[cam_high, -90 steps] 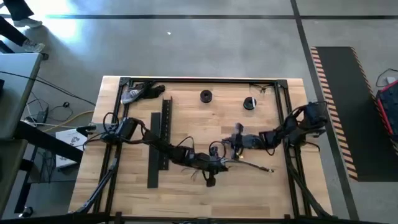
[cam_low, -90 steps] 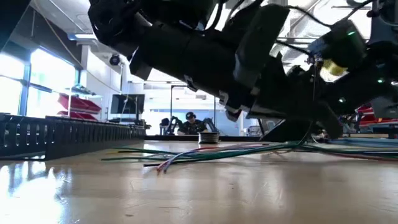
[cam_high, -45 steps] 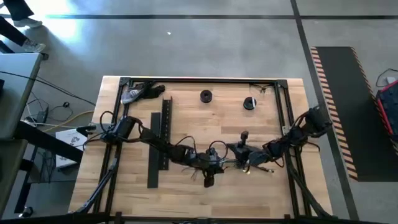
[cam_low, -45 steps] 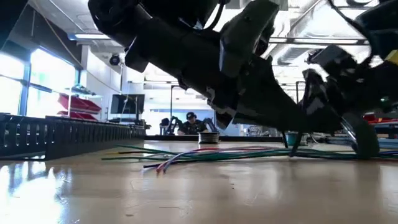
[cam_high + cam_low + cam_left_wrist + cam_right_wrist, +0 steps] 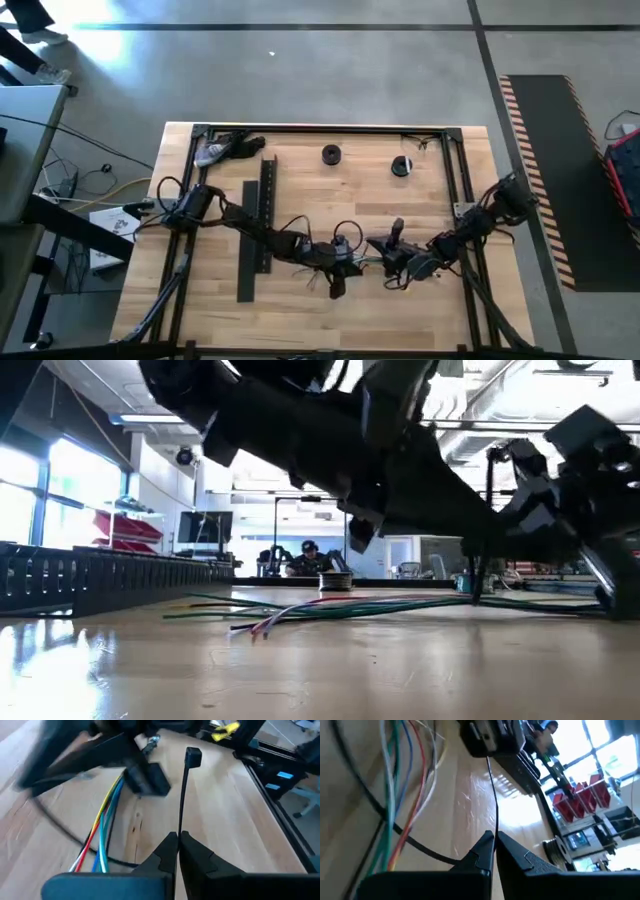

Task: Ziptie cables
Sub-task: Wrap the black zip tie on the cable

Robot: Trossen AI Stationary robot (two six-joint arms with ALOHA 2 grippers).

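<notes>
Cables [image 5: 330, 607] lie flat on my table [image 5: 300, 310], a loose spread of red, green, blue and white wires just beside the long black slotted channel [image 5: 254, 235], on its side toward my right arm. My left gripper [image 5: 178, 840] sits low over them, its fingers [image 5: 197, 855] pressed together on a thin black ziptie [image 5: 183, 795] that stands up from the tips, square head at the far end. My right gripper [image 5: 493, 840] is also down near the cables, farther from the channel than my left, fingers [image 5: 481, 851] pinched shut on a thin black strand that runs toward my other gripper. Two small dark spools [image 5: 331, 154] rest well apart from the channel's far end.
</notes>
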